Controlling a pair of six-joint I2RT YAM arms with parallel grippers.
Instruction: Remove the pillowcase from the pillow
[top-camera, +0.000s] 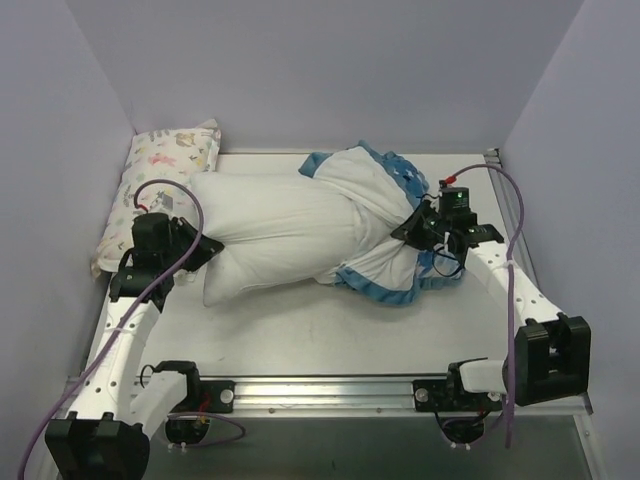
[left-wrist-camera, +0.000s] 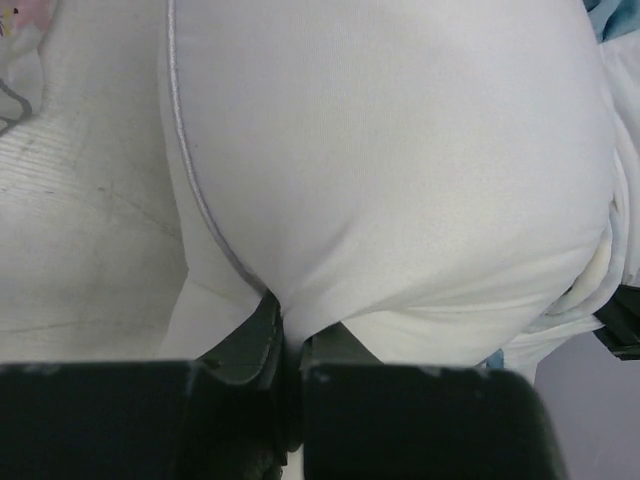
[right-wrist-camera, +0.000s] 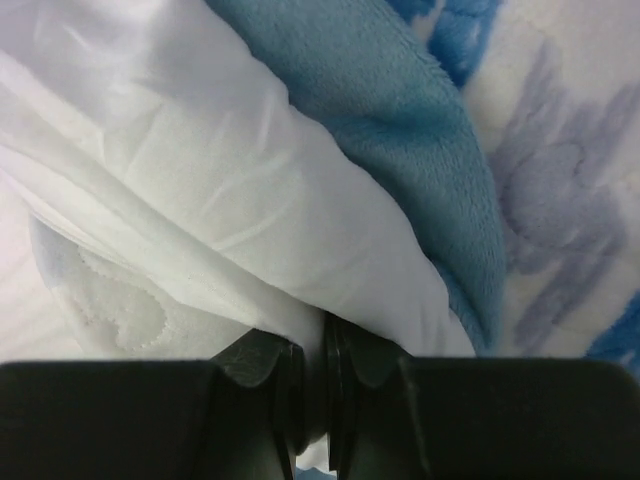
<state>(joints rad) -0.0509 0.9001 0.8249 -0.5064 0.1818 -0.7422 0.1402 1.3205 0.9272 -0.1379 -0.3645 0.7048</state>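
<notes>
While together, one pillow (top-camera: 270, 235), one pillowcase (top-camera: 375, 200).

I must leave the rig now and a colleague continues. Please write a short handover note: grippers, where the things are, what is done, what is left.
Left gripper: shut on the pillow at its left end, near the seam.
Right gripper: shut on bunched white cloth of the pillowcase, beside its teal frill.
The pillow lies across the table; the pillowcase covers only its right end.
Done: most of the pillow is bare.
Left: probably pull the arms apart until the pillowcase slides off.
The small animal-print pillow at the back left is not involved.
</notes>
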